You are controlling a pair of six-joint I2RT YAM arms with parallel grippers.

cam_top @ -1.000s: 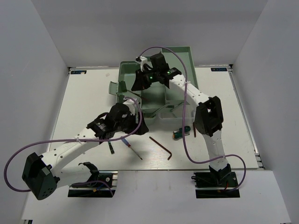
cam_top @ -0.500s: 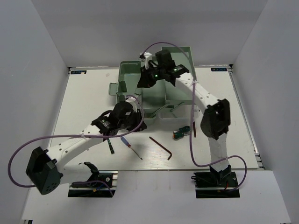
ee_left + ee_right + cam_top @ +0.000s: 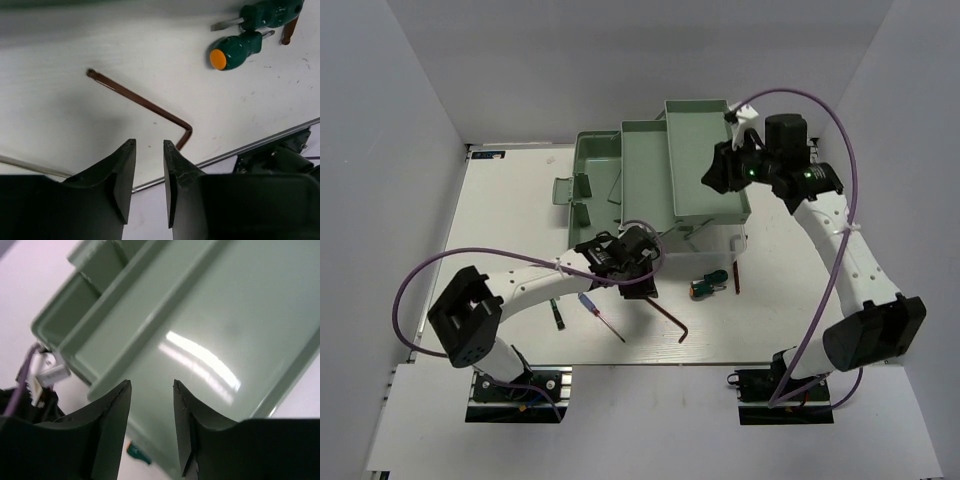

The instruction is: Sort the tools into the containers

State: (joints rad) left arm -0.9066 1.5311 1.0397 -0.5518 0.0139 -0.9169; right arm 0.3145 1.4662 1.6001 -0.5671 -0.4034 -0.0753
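L gripper (image 3: 149, 150): fingers are sitting slightly apart w/ a narrow gap, gripping nothing, hovering low over the table (image 3: 50, 60) near the bend of a reddish-brown hex key (image 3: 145, 102). Two stubby green-and-orange screwdrivers (image 3: 239, 47) are lying beyond it, side by side. R gripper (image 3: 150, 387): fingers apart, empty, hanging over a mint-green tray (image 3: 210, 330) of the toolbox (image 3: 598, 165). Top view: blue-handled screwdriver (image 3: 590, 303) and black-handled screwdriver (image 3: 557, 315) are lying on the table left of the L gripper, outside the trays.
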